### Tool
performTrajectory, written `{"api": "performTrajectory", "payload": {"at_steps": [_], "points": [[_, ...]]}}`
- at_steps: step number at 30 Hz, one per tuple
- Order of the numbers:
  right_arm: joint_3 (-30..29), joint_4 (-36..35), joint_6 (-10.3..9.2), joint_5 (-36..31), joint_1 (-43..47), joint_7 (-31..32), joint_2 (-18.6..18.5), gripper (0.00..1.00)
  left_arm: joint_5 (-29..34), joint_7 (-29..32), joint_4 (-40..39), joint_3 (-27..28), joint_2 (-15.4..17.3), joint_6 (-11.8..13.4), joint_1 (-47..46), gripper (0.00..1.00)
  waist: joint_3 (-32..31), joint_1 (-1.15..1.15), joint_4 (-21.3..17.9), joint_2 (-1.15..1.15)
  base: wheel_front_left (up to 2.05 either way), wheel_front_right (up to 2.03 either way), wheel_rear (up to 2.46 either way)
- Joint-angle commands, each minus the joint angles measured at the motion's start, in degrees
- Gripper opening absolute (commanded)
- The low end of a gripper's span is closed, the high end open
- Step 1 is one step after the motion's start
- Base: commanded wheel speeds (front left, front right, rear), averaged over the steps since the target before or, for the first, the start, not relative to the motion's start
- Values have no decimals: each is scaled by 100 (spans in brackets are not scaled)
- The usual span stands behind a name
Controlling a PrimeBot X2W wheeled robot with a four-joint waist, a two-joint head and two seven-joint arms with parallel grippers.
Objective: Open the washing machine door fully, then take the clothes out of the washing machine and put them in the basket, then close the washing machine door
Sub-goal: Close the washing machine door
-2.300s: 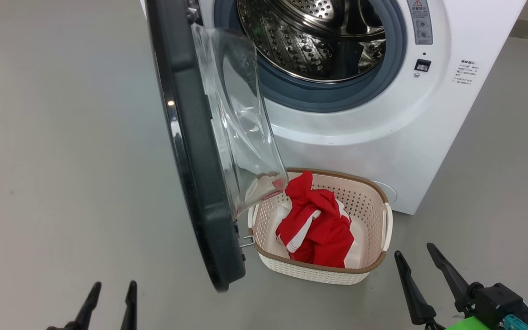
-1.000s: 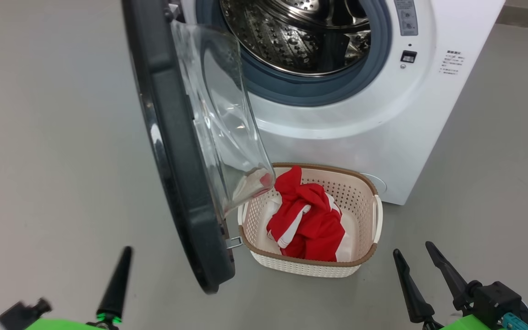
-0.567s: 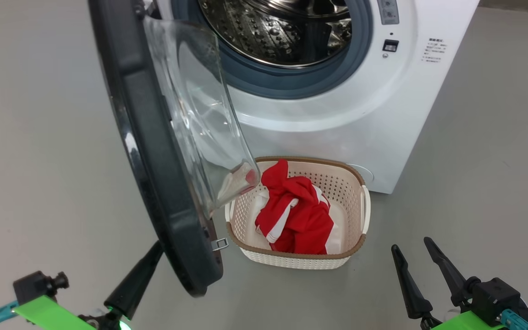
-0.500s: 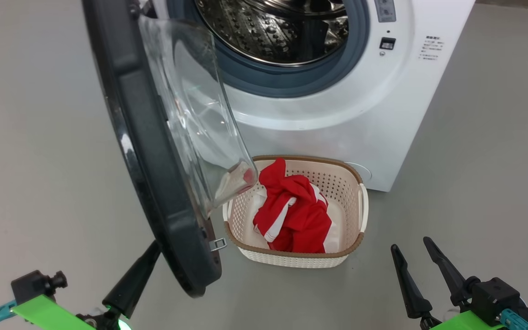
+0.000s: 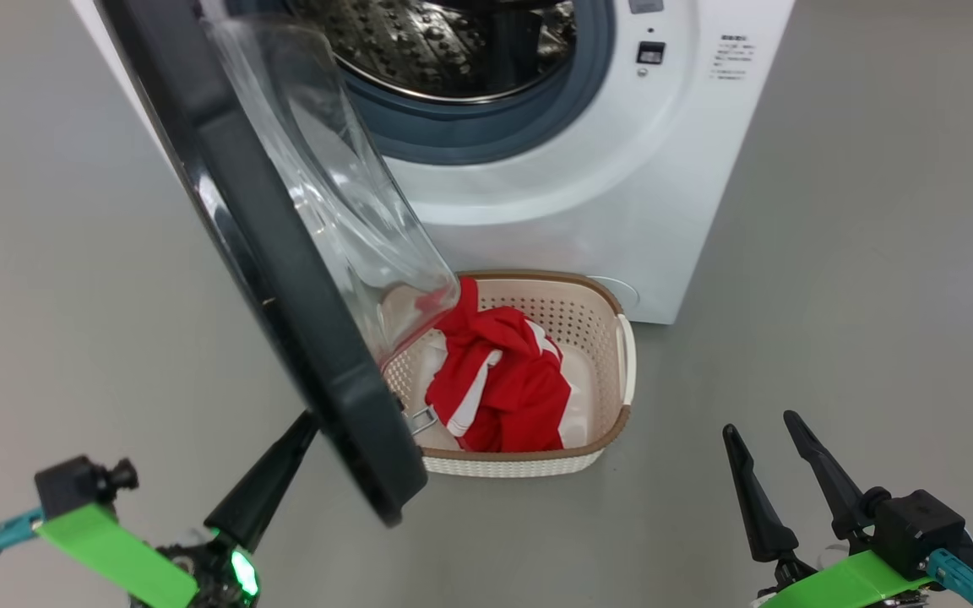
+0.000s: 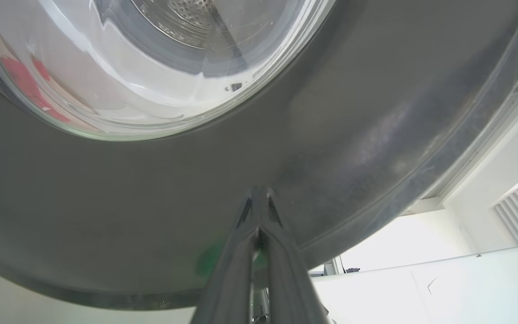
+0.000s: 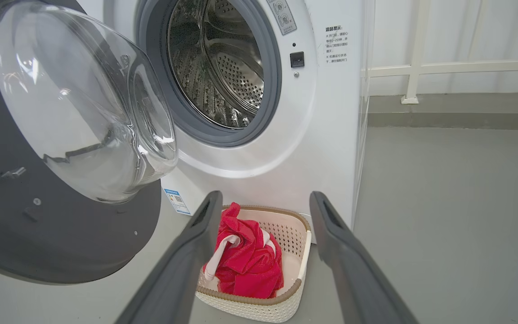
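Risen to the washing machine door [image 5: 284, 279], the left gripper [image 6: 259, 198] sets its closed fingers [image 6: 238, 256] against the outer rim, likely to push it shut; the right gripper [image 5: 758, 423] gapes wide, empty.

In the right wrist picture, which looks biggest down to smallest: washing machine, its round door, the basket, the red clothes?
1. White front-loading washing machine and its round black-rimmed glass door: alike; the door is nearer, so unranked.
2. Cream perforated plastic basket.
3. Bright red fabric clothes.
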Motion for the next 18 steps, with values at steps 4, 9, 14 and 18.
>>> {"api": "performTrajectory", "payload": {"at_steps": [4,9,14,18], "points": [[118,-154,42,14,-257,-38,-15,100,161,72,-167,112,-31,-34,-491,0,148,0,-238,0,0,0,0],[105,-163,42,24,-337,-38,20,100,330,-51,-116,33,-58,-34,-796,0,252,0,-481,0,0,0,0],[98,-183,42,26,-420,-38,51,100,422,-246,-29,-96,-62,-34,-1156,0,398,0,-738,0,0,0,0],[84,-193,42,31,-499,-38,72,100,486,-392,63,-234,-10,-34,-1448,0,537,0,-962,0,0,0,0]]}}
